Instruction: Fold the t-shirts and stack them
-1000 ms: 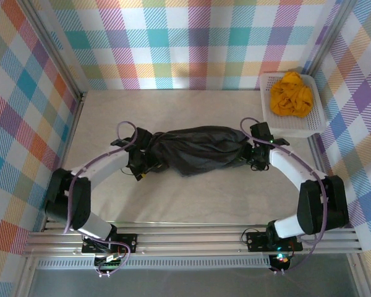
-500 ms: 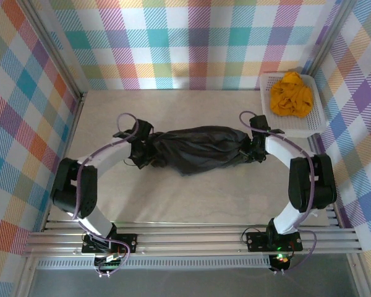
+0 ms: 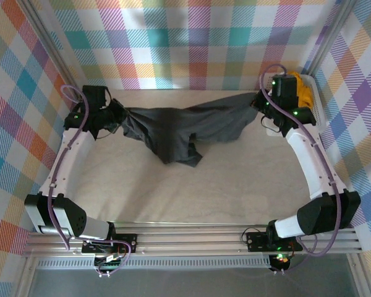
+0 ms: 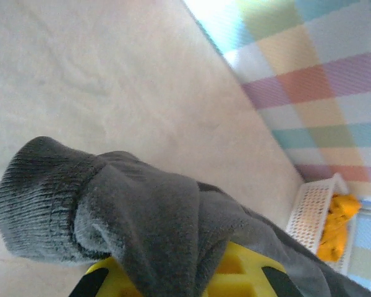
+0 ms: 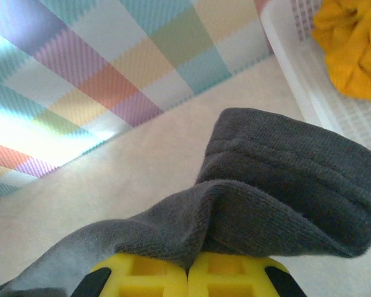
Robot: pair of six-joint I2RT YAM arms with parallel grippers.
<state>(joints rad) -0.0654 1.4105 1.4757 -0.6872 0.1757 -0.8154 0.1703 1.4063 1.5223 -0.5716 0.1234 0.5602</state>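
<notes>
Spreading step, by the look of it: the charcoal-grey t-shirt [image 3: 173, 127] hangs stretched between the 2 arms over the far half of the surface [image 3: 235, 185], its middle sagging down in a point. Left jaws are clamped tight on 1 ribbed edge. Right jaws are pinched on a hemmed edge beside the basket [image 5: 321, 93], where the mustard-orange t-shirt [image 5: 352, 43] waits. Sleeve or hem? Hard to say. Next it wants lowering flat and smooth, ready for folding.

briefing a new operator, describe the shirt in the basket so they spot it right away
Look to the far right corner of the table, where a white mesh basket sits. The crumpled mustard-orange t-shirt lies inside it, unlike the charcoal-grey t-shirt stretched across the table's far side.
</notes>
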